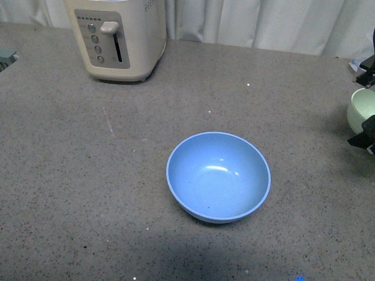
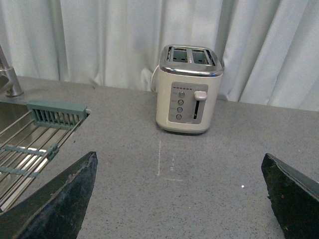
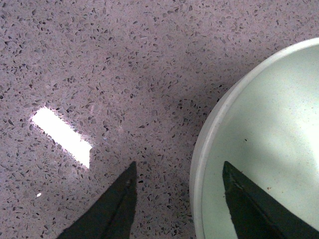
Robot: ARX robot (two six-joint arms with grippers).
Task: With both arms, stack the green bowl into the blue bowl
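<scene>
The blue bowl [image 1: 218,176] stands empty and upright in the middle of the grey counter. The pale green bowl [image 1: 362,109] sits at the far right edge of the front view, partly cut off. My right gripper [image 3: 179,172] is open and straddles the green bowl's rim [image 3: 199,154]: one finger [image 3: 249,199] is inside the bowl, the other [image 3: 114,204] outside over the counter. Black parts of the right arm [image 1: 368,132] show beside that bowl. My left gripper [image 2: 179,162] is open over bare counter, facing the toaster, and is out of the front view.
A cream toaster [image 1: 117,36] stands at the back left, also in the left wrist view [image 2: 189,89]. A sink with a wire rack [image 2: 30,144] lies to the left. White curtains [image 1: 263,23] close off the back.
</scene>
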